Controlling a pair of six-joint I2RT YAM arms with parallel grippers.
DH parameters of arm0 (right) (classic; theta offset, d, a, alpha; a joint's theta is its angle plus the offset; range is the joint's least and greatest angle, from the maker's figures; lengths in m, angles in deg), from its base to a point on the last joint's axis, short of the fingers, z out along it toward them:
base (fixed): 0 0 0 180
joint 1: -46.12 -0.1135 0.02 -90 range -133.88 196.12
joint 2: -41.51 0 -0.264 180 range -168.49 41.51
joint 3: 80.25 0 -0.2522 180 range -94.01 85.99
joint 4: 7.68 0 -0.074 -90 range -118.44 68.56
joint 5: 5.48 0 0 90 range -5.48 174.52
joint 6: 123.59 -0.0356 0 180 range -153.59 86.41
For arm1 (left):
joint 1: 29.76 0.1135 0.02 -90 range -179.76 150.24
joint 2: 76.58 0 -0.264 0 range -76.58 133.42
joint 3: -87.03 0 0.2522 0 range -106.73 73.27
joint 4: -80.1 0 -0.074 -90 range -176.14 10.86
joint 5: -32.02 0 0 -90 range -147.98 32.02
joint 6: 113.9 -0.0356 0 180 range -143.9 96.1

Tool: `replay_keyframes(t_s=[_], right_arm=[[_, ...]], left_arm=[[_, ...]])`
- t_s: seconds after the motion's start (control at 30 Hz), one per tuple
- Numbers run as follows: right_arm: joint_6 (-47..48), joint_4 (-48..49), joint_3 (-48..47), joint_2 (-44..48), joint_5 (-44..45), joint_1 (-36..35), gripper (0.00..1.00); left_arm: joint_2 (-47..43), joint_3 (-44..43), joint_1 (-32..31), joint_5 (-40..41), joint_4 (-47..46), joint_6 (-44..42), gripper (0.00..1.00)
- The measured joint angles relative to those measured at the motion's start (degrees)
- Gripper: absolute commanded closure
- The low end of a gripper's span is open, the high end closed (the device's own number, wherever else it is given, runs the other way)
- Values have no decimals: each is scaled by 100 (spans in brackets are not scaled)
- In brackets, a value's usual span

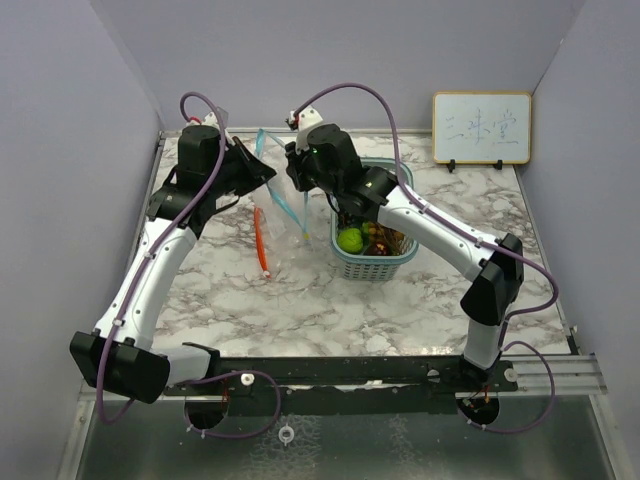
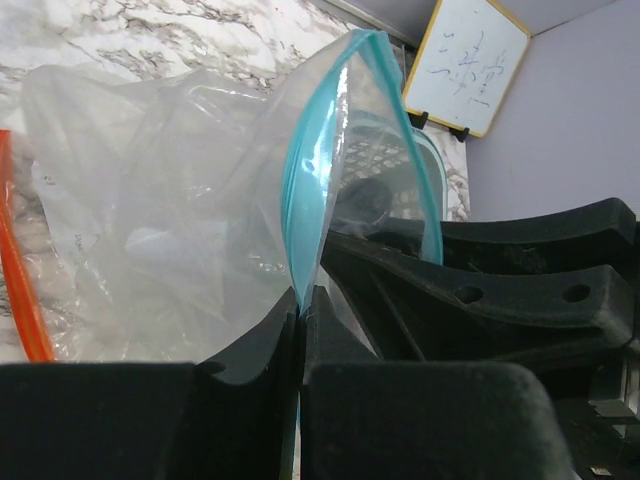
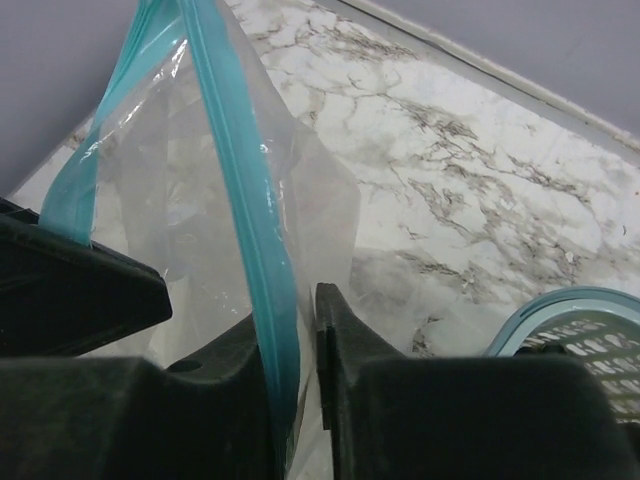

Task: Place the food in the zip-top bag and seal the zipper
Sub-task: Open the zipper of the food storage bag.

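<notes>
A clear zip-top bag [image 1: 281, 215] with a teal zipper strip [image 2: 300, 180] hangs between my two grippers above the table, its mouth partly spread. My left gripper [image 1: 268, 175] is shut on one end of the strip [image 2: 302, 295]. My right gripper [image 1: 296, 182] pinches the strip's other side, which lies between its fingers [image 3: 290, 310]. The bag [image 3: 200, 200] looks empty. The food sits in the teal mesh basket [image 1: 372, 274]. A green round fruit [image 1: 350, 240] and dark red-brown pieces [image 1: 383, 238] show there. The rest is hidden under my right arm.
An orange strip [image 1: 262, 240] lies on the marble table under the bag, and shows in the left wrist view [image 2: 25, 290]. A small whiteboard [image 1: 481, 127] stands at the back right. The basket rim shows in the right wrist view [image 3: 570, 305]. Purple walls enclose the table.
</notes>
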Motion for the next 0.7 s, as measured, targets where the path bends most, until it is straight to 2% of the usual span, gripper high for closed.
replay_keyframes(t_s=[0.13, 0.23, 0.33, 0.37, 0.43, 0.6, 0.7], right_arm=[[15, -7, 0, -9, 232, 0, 98], [210, 15, 0, -9, 874, 17, 98], [540, 122, 0, -4, 1700, 103, 98], [645, 164, -2, 4, 1945, 173, 98], [741, 273, -31, 11, 2118, 256, 98], [741, 315, -109, 11, 2050, 236, 98], [391, 146, -92, 11, 1462, 251, 98]], left_arm=[[-2, -20, 0, -42, 13, -142, 100], [-2, -267, 0, 280, 407, -474, 100], [48, -732, -26, 1163, 1049, -809, 100], [111, -970, -37, 1681, 1360, -898, 100], [275, -1346, -81, 2470, 1714, -1049, 100], [555, -1598, -247, 3289, 2002, -1362, 100], [516, -1556, -238, 3397, 2002, -1624, 100]])
